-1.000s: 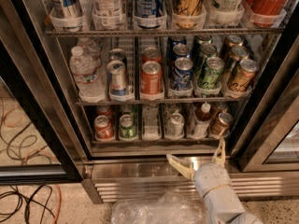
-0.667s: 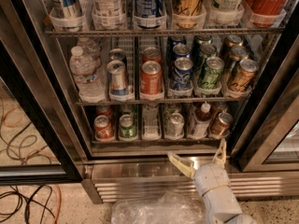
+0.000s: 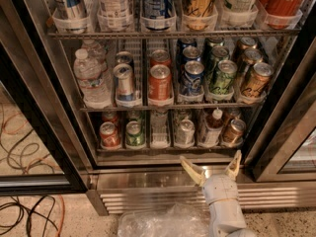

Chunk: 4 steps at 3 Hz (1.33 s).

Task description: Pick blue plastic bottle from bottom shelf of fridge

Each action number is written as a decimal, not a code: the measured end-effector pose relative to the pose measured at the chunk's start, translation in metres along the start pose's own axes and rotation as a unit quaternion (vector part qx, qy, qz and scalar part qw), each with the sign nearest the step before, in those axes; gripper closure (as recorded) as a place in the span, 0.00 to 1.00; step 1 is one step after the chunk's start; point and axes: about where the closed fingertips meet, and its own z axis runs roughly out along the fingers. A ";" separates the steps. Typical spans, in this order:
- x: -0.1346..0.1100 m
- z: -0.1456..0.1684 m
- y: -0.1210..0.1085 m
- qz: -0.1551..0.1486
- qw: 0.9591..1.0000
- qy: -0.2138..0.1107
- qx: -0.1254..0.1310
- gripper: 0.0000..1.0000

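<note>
The fridge (image 3: 54, 122) stands open before me, black-framed with wire racks. On the bottom shelf (image 3: 163, 152), the blue plastic bottle (image 3: 212, 128) stands in the second lane from the right, white cap up, dark contents, pale label. A red can (image 3: 109, 135), a green can (image 3: 134, 134), a silver can (image 3: 185, 131) and a bronze can (image 3: 233, 131) share the shelf. My gripper (image 3: 212, 165) is open, its two pale fingers spread wide, just below and in front of the bottom shelf, under the bottle. It holds nothing.
The middle rack holds a large clear water bottle (image 3: 90, 78) and several cans. The top rack holds tall cans and bottles. A stainless grille (image 3: 148, 196) runs below. Crumpled clear plastic (image 3: 163, 221) lies on the floor. Cables (image 3: 24, 211) lie at the left. A glass door frame (image 3: 291, 127) stands right.
The gripper has shifted slightly to the right and a touch downward, below the bottom shelf. Its fingers stay spread. Nothing on the shelves has moved.
</note>
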 end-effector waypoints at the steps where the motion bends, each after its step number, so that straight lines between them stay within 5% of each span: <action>1: 0.005 0.004 0.001 0.005 1.000 -0.003 0.001 0.00; 2: 0.042 0.034 -0.012 0.015 0.999 -0.012 0.029 0.00; 4: 0.040 0.048 -0.017 0.006 0.999 -0.026 0.048 0.00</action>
